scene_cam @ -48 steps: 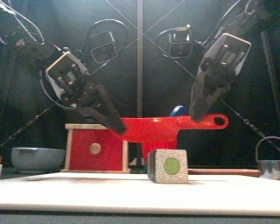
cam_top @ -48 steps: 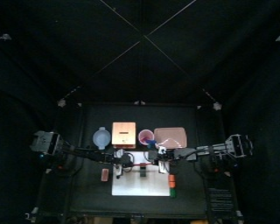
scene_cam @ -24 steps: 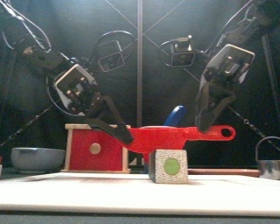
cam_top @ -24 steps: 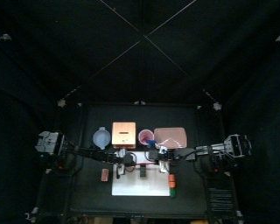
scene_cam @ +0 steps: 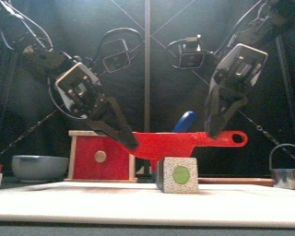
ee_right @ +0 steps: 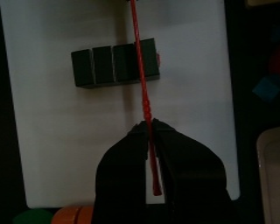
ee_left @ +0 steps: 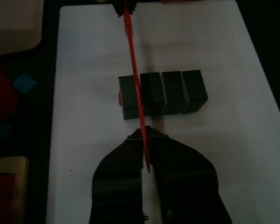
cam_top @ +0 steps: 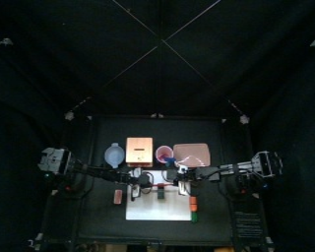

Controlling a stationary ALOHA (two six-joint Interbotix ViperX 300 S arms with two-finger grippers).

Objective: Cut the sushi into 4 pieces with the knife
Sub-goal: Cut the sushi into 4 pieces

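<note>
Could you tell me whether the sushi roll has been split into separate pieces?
No: the left wrist view shows the sushi roll as one unbroken row of blocks on the white cutting board.

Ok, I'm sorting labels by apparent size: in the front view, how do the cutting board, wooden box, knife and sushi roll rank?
1. Cutting board, spanning the whole width.
2-3. Wooden box and knife: too close to rank; the knife is longer, the box fuller.
4. Sushi roll, smallest though nearer than the box.
</note>
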